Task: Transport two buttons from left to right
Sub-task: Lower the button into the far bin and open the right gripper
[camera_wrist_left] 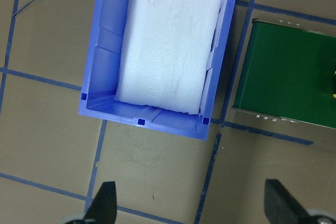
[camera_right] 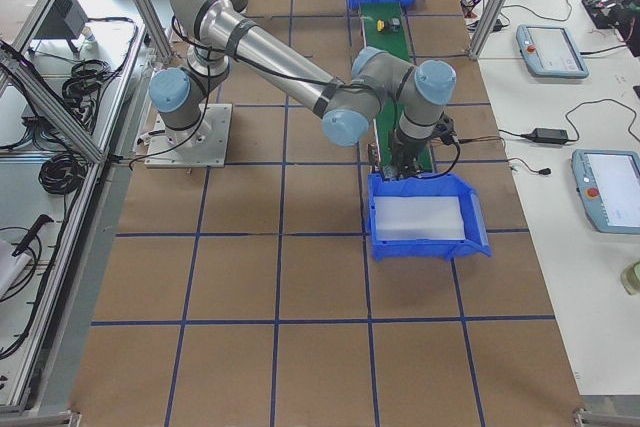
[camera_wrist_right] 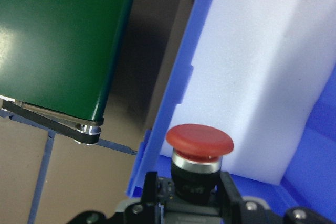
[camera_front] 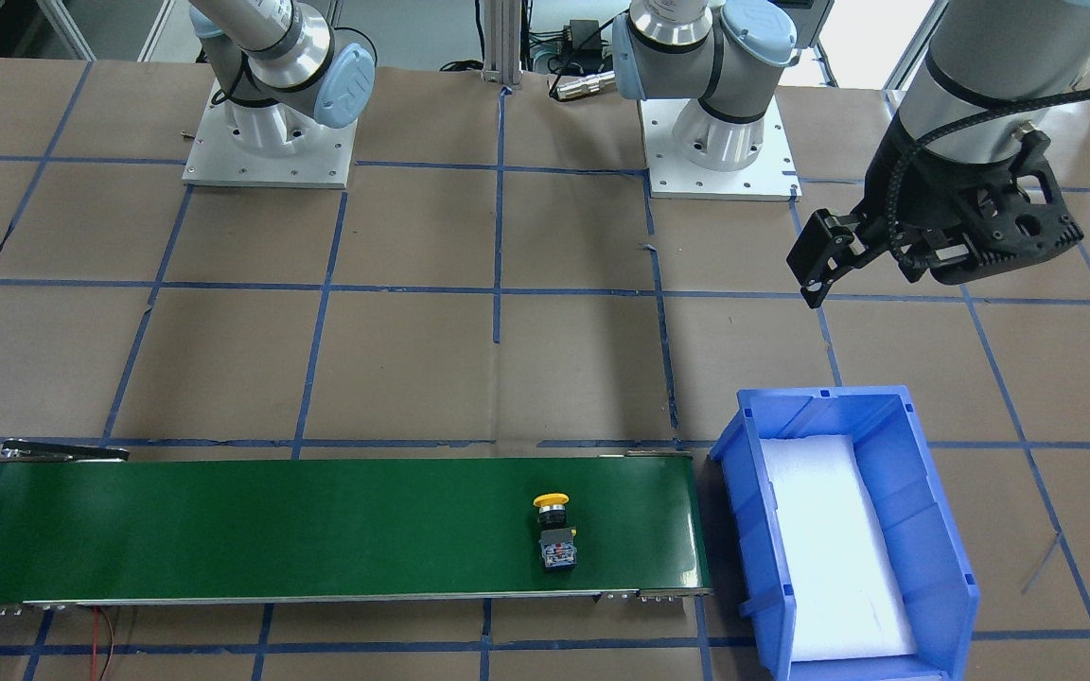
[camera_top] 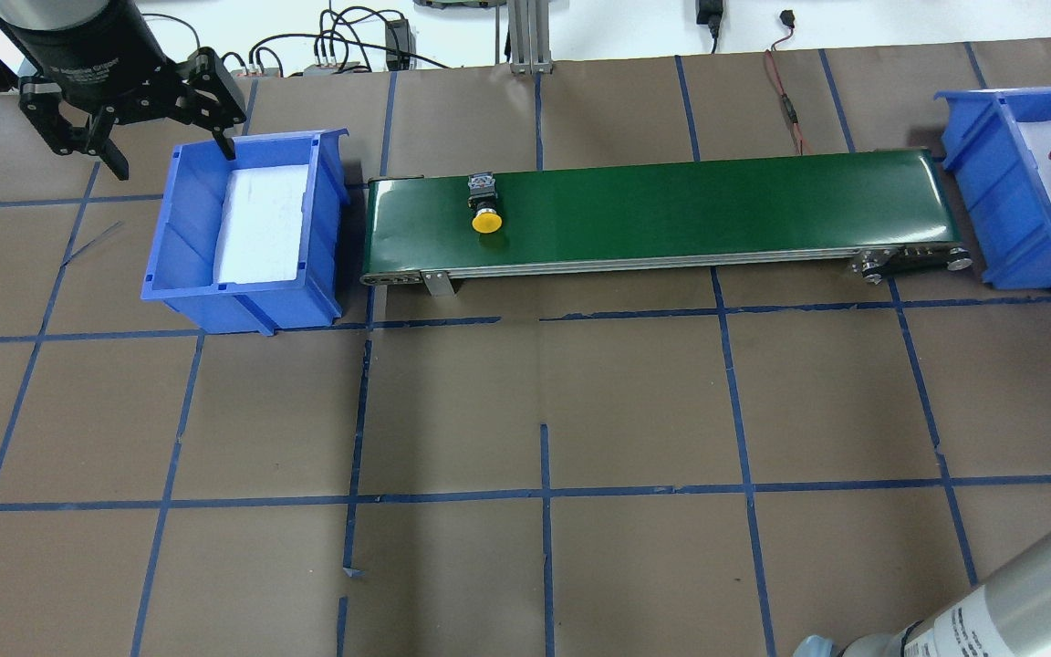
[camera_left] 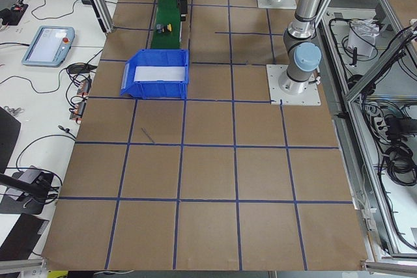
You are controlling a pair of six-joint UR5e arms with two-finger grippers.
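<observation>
At the overhead view's upper left, the left tool (camera_top: 174, 160) hung spread by a blue plastic bin (camera_top: 243, 306). The yellow mushroom-capped push-button (camera_top: 485, 208) lay on the long green conveyor belt (camera_top: 717, 201), toward its left end. At far right, the right tool (camera_wrist_right: 193, 191) pinched the red mushroom-capped push-button (camera_wrist_right: 199, 141) over a second blue bin (camera_top: 991, 219).

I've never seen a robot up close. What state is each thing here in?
Left pincer: open, empty, hovering near the left bin.
Right pincer: shut on the red button, over the right bin.
Red button: held, not yet set down.
Yellow button: lying on its side on the green belt, near its left end.
Left bin: holds only white foam.
Green belt: running or stopped, cannot tell.
</observation>
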